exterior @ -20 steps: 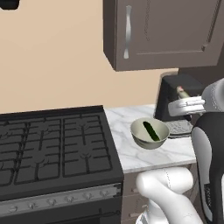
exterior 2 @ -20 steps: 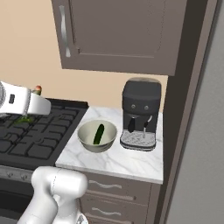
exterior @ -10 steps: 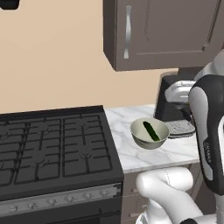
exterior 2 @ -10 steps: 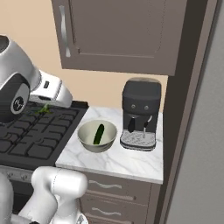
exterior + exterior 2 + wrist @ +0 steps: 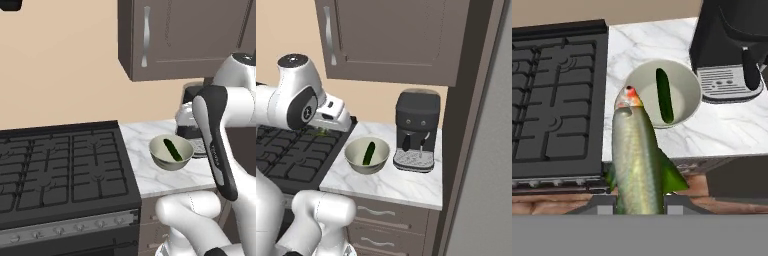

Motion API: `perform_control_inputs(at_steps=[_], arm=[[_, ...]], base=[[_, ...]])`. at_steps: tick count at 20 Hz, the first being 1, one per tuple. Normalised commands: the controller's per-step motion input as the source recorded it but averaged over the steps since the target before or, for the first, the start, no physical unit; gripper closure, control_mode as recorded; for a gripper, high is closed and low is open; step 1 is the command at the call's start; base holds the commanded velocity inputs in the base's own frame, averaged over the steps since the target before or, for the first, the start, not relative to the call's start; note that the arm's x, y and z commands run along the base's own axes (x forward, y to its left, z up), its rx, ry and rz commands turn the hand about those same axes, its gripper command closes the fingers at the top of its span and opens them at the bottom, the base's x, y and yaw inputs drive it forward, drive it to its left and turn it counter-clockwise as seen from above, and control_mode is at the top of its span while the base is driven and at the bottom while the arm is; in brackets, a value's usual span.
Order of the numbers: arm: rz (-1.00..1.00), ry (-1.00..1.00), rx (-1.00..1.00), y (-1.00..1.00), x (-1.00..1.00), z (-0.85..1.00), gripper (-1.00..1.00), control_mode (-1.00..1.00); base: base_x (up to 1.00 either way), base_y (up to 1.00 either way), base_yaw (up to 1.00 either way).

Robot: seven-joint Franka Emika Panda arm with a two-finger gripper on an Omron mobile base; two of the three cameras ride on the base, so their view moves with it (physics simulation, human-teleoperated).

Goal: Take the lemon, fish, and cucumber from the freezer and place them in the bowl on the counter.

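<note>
step: carrying fish (image 5: 636, 165) to bowl (image 5: 640, 82)
pincer (image 5: 634, 202): clamped on fish, tips mostly hidden, probably at tail
cucumber (image 5: 664, 95): lying in bowl on surface (image 5: 732, 125)
next: move over bowl, lower, release

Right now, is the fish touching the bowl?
Apart. In the hand view the fish is held up in the gripper, and its head overlaps the bowl rim only by sightline; the bowl sits on the counter below, holding the cucumber.
</note>
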Motion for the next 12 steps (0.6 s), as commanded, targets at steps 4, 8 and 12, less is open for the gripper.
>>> perform_control_inputs(at_steps=[4,8,12], arm=[[0.02,0.11,0.09,-0.17,0.46,-0.67,1.0,-1.0],[0.04,0.02,0.07,-0.2,0.46,-0.74,1.0,-1.0],[0.01,0.01,0.02,-0.03,0.49,-0.74,1.0,-1.0]], base=[[0.0,0.0,0.0],[0.0,0.0,0.0],[0.0,0.0,0.0]])
